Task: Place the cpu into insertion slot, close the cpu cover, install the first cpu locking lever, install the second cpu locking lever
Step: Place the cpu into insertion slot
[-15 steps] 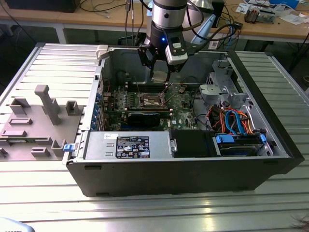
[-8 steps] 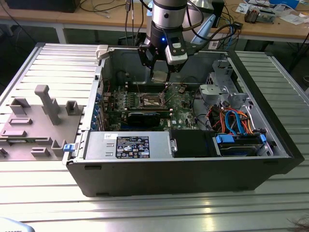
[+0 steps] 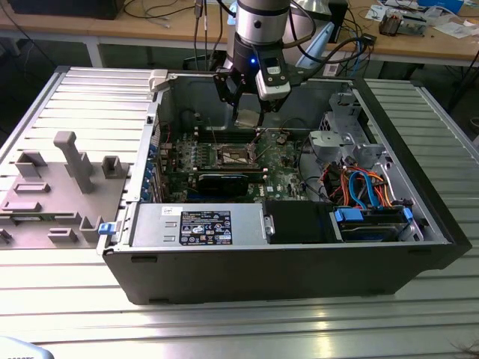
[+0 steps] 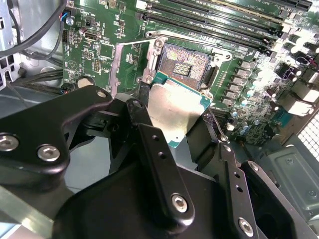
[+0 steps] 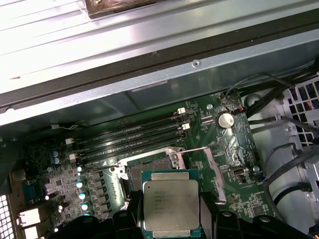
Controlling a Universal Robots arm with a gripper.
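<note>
Lab, slatted metal table (image 3: 90, 97), open computer case (image 3: 262, 273), cluttered wooden bench (image 3: 67, 28)

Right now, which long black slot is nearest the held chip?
The slot right beside the square socket; the others lie farther off, toward the case wall.

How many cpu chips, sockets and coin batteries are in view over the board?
Silvery-grey square cpu chip with green edge: 1
Square dark insertion slot, silvery metal rim: 1
Round silver coin battery: 1
Total: 3
</note>
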